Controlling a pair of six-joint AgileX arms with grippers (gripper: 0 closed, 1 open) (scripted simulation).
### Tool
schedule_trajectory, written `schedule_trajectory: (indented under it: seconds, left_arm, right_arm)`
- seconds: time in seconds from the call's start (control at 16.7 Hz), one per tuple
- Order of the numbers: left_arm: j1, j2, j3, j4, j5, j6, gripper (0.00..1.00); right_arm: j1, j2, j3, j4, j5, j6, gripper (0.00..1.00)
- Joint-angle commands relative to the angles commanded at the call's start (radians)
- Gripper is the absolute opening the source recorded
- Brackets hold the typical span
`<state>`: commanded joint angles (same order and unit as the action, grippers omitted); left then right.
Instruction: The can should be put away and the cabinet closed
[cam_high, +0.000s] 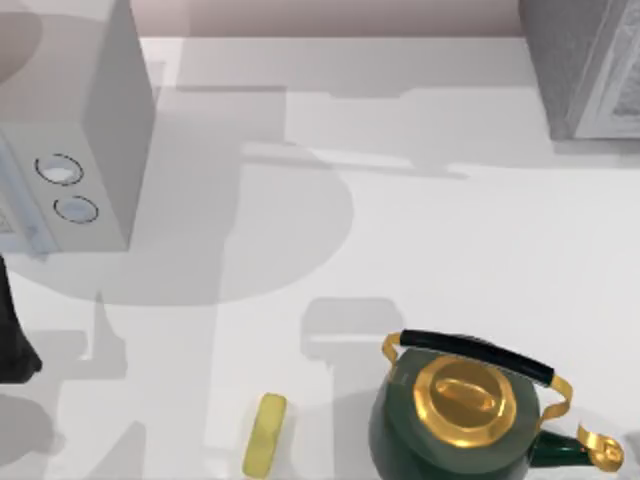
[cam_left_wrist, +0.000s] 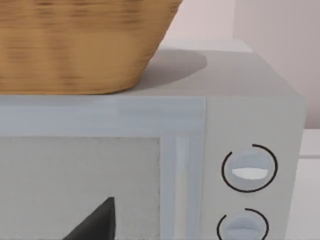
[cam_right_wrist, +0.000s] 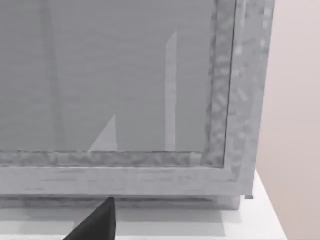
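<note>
at the far right corner of the table (cam_high: 450, 250) stands the grey cabinet (cam_high: 585, 70), and the right pincer (cam_right_wrist: 97, 222) hangs close before its front panel. whether that pincer is wide or narrow i cannot tell. the left pincer (cam_left_wrist: 95, 224) faces the door of the microwave (cam_high: 90, 130) on the table's left side, with a woven basket (cam_left_wrist: 75, 45) on top of it. its opening too i cannot tell. where the can is i cannot tell, and neither pincer can be seen to hold it.

the main risk, as i judge it, starts there: a reach made without finding the can first could close on the wrong thing. the pale yellow block (cam_high: 265, 435) lies near the front edge, just left of the green kettle (cam_high: 455, 420), and either could be taken or knocked by mistake. the kettle's raised handle and spout stick out, so a low sweep of the right arm across the front could catch them and shove the kettle.

the right pincer sits so near the cabinet front that a forward push could strike the frame rather than open it. the panel looks shut, so the can would hit it if brought in too soon. on the left, a careless lift could clip the microwave or tip the basket.
</note>
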<state>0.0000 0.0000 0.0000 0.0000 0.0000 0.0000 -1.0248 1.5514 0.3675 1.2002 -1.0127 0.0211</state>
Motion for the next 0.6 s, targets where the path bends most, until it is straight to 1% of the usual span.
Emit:
schedule_trajectory:
  seconds: [0.36, 0.48, 0.6]
  left_arm:
    - [0.0, 0.0, 0.0, 0.0, 0.0, 0.0, 1.0]
    - [0.0, 0.0, 0.0, 0.0, 0.0, 0.0, 1.0]
    - [0.0, 0.0, 0.0, 0.0, 0.0, 0.0, 1.0]
  right_arm:
    - [0.002, -0.003, 0.008, -0.015, 0.002, -0.001, 1.0]
    - [-0.008, -0.005, 0.058, -0.068, 0.003, -0.003, 1.0]
    - [-0.022, -0.008, 0.142, -0.164, 0.004, -0.003, 1.0]
